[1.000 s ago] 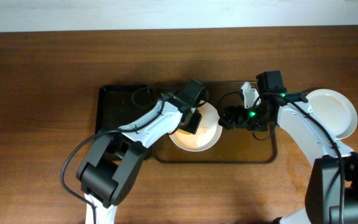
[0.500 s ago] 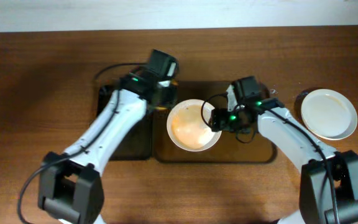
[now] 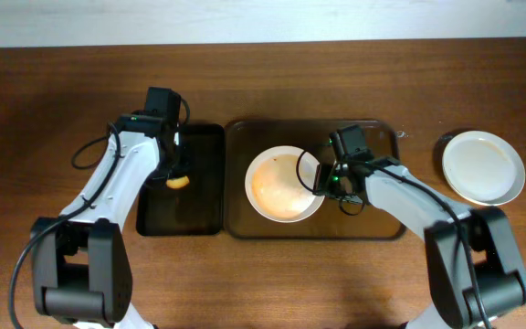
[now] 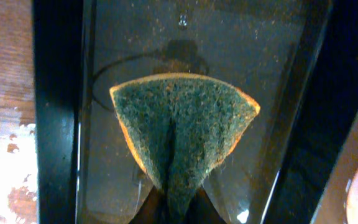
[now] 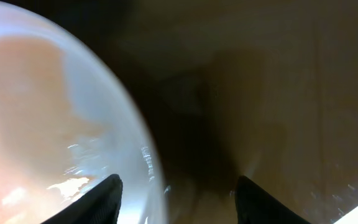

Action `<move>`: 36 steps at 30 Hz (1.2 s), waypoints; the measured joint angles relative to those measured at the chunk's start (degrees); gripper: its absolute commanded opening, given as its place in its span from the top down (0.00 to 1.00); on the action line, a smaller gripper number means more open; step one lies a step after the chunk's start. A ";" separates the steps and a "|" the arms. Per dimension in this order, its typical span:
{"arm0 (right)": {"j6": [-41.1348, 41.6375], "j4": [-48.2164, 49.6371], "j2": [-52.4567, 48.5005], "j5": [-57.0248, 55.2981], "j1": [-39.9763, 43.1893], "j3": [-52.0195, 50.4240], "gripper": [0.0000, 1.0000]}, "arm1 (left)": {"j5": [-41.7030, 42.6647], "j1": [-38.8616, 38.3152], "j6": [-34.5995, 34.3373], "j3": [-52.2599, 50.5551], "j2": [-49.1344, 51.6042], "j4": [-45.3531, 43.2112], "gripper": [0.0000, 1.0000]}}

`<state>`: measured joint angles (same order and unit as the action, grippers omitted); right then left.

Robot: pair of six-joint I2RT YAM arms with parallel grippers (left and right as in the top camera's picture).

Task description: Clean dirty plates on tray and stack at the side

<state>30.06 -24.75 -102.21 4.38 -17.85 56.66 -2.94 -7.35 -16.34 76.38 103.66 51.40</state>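
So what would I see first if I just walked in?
Probably the white plate smeared with orange sauce, sitting on the brown tray. Next, the green sponge pinched in the left gripper over the black tray. A clean plate sits on the table at the far right.

Tray (image 3: pixel 373 215) mid-table, plate (image 3: pixel 284 185) in its left half. Narrow tray (image 3: pixel 158 215) just beside its left side, sponge (image 3: pixel 179 181) over it. Second plate (image 3: pixel 483 167) near the right edge.

A smeared plate (image 3: pixel 284 185) lies on the brown tray (image 3: pixel 373 226), the right gripper (image 3: pixel 323 179) at its rim. The left gripper (image 3: pixel 175 175) holds a sponge (image 3: pixel 180 182).
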 measured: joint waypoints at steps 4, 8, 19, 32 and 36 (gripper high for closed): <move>0.52 0.26 -1.46 1.18 0.04 0.92 0.96 | -0.02 0.00 -0.20 -2.47 0.00 -0.61 0.92; -0.22 -8.76 -1.73 0.44 0.02 5.64 0.96 | -0.02 0.00 -0.20 -4.70 0.00 -3.61 0.95; -7.21 -43.41 -1.88 -38.62 -9.92 36.83 0.96 | -0.02 0.00 -0.22 -6.47 0.00 -11.76 0.87; -2.45 -44.57 -1.88 -78.20 -33.90 36.83 0.96 | -0.02 0.00 -0.79 -10.82 0.00 -17.42 0.00; -0.92 -42.80 -1.88 -78.09 -33.83 36.83 0.96 | -0.02 0.00 -0.79 -10.82 0.00 -17.42 0.00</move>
<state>29.15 -67.55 -104.09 -73.71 -51.68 93.49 -2.96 -7.35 -17.12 65.56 103.66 33.98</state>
